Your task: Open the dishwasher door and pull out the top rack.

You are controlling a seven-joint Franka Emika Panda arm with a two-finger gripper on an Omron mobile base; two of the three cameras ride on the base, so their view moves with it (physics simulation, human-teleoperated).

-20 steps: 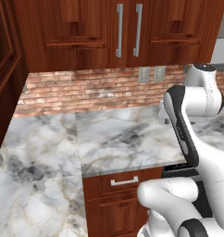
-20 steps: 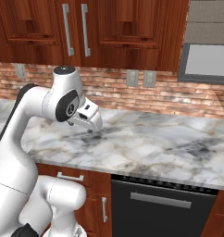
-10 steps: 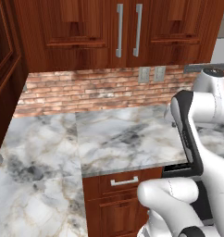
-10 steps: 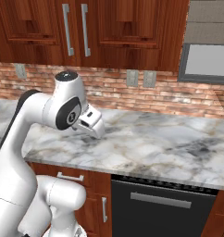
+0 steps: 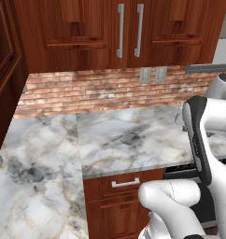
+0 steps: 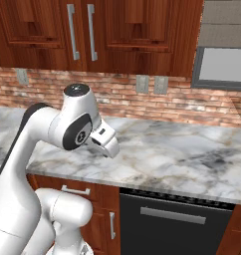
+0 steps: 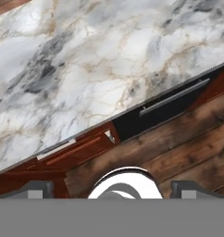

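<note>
Marble counter [image 6: 182, 159] runs wall to wall under the dark wood upper cabinets [image 6: 117, 25], brick backsplash [image 6: 192, 102] behind. Arm [image 6: 38, 129] rises at lower left of right base view, elbow up, wrist bent over counter's front part, well above appliance level. Dishwasher door [image 6: 175, 224] sits under counter edge, right of arm base: flat black panel, shut & flush w/ cabinet fronts, vented strip along its top, grey bar handle [image 6: 173, 215] untouched. In hand view the door [image 7: 169, 109] shows as a dark slot below counter lip, handle a pale bar across it, wooden drawer front [image 7: 72, 150] w/ small silver pull beside it. Gripper [image 7: 111, 187] hangs in air above counter edge, looking down at floorboards; its two dark tips stand at far sides of hand view, so jaws spread wide, nothing between them. Top rack: hidden behind shut door, can't see it. Progress, as judged: nothing done yet. Left: bring hand down & fwd to bar handle, close on it, swing door down, then reach in, pull rack out.
</note>
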